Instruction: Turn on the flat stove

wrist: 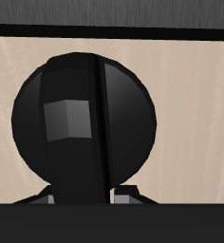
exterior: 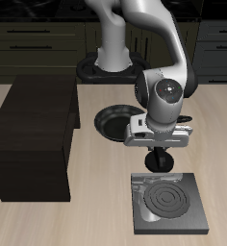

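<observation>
The flat stove (exterior: 171, 204) is a dark-grey square slab near the table's front edge. Its ring burner (exterior: 169, 201) is dark, not glowing. Its small black knob (exterior: 139, 189) sits at the slab's edge. In the wrist view the knob (wrist: 83, 119) fills the frame as a black disc with a raised ridge across it. My gripper (exterior: 162, 165) points down just above the stove's back edge, close to the knob. Only small grey bits of the fingertips (wrist: 47, 196) show. I cannot tell how far apart the fingers stand.
A round black frying pan (exterior: 113, 122) lies behind the stove, beside the arm. A large dark box-like cabinet (exterior: 34, 139) stands on the table at the other side. The robot's base (exterior: 113, 62) is at the table's back.
</observation>
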Robot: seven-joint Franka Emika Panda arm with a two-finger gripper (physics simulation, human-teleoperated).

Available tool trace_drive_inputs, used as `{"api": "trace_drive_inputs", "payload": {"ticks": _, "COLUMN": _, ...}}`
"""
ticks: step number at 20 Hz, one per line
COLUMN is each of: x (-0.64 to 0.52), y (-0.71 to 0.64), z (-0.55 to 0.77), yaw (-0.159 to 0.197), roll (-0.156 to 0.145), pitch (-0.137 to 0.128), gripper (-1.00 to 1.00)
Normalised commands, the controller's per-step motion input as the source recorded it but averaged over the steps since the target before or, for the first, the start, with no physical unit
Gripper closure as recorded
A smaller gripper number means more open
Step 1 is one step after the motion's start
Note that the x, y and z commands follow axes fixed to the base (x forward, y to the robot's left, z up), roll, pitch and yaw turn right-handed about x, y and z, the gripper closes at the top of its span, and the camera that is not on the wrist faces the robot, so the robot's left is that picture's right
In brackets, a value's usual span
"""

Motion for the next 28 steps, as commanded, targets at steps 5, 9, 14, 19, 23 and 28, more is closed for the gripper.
{"api": "trace_drive_inputs", "payload": {"ticks": 5, "x": -0.05, "y": -0.35, "z": 0.18, "yaw": 0.044, "roll": -0.056, "pitch": -0.049, "gripper": 1.0}}
{"api": "trace_drive_inputs", "payload": {"ticks": 9, "x": -0.08, "y": -0.2, "z": 0.15, "yaw": 0.044, "roll": -0.037, "pitch": -0.046, "gripper": 1.0}}
{"api": "trace_drive_inputs", "payload": {"ticks": 14, "x": -0.07, "y": -0.33, "z": 0.32, "yaw": 0.06, "roll": -0.046, "pitch": -0.068, "gripper": 1.0}}
{"api": "trace_drive_inputs", "payload": {"ticks": 19, "x": -0.06, "y": -0.28, "z": 0.31, "yaw": 0.041, "roll": -0.045, "pitch": -0.062, "gripper": 1.0}}
{"api": "trace_drive_inputs", "payload": {"ticks": 23, "x": -0.01, "y": -0.15, "z": 0.2, "yaw": 0.037, "roll": -0.027, "pitch": -0.048, "gripper": 1.0}}
{"api": "trace_drive_inputs", "payload": {"ticks": 28, "x": -0.05, "y": -0.21, "z": 0.16, "yaw": 0.026, "roll": -0.04, "pitch": -0.033, "gripper": 1.0}}
